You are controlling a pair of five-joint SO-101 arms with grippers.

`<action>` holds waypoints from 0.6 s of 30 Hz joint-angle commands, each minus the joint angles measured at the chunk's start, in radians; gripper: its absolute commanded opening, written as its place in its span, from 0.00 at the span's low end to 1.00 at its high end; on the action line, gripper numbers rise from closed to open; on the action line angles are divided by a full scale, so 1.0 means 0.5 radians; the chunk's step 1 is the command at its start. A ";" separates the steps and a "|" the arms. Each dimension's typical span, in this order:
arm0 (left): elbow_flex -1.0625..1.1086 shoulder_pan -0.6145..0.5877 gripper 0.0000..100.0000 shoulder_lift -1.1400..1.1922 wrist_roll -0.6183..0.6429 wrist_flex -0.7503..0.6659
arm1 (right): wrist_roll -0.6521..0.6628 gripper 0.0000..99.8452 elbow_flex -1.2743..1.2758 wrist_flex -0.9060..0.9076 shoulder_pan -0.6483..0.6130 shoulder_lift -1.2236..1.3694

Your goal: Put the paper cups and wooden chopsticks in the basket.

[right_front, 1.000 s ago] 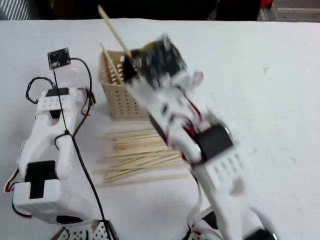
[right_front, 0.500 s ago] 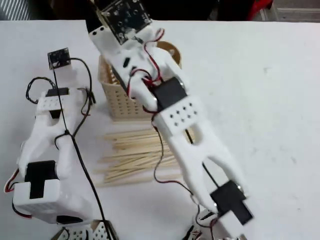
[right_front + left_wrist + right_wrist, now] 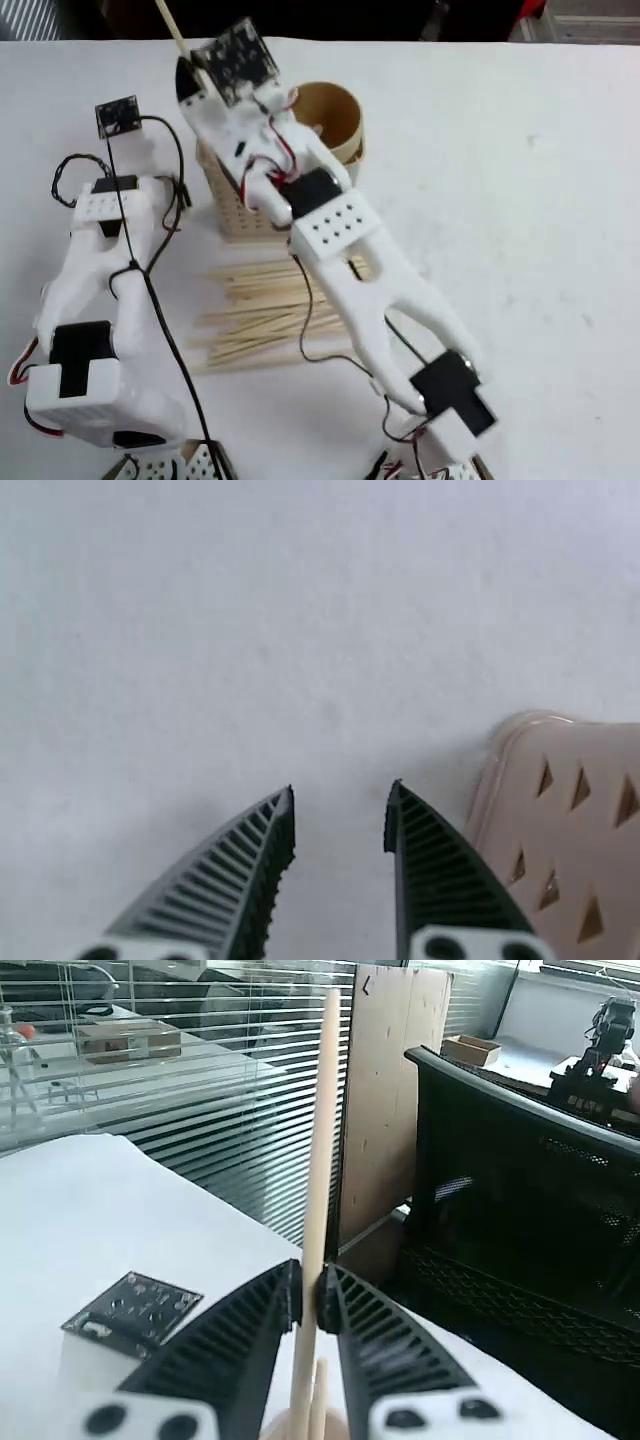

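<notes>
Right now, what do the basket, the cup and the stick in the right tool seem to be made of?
The basket looks like molded plastic, matte beige, with regular cut-out holes. The cup looks like paper: plain brown, matte, thin-walled. The stick in the right tool is probably wood or bamboo: pale, unvarnished, straight.

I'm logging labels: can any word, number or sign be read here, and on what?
None can be read. The basket, paper cup and chopsticks look plain; any print on the small board is too small to tell.
</notes>
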 commanded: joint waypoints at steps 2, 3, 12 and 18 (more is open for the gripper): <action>-0.012 0.017 0.17 -0.057 0.015 -0.034 | -0.025 0.02 0.396 -0.311 -0.002 -0.308; -0.012 0.017 0.17 -0.057 0.015 -0.034 | -0.021 0.02 0.430 -0.305 -0.002 -0.333; -0.012 0.017 0.17 -0.057 0.015 -0.025 | -0.021 0.02 0.694 -0.302 -0.002 -0.505; -0.009 0.017 0.17 -0.057 0.015 -0.025 | -0.021 0.02 0.764 -0.201 0.002 -0.563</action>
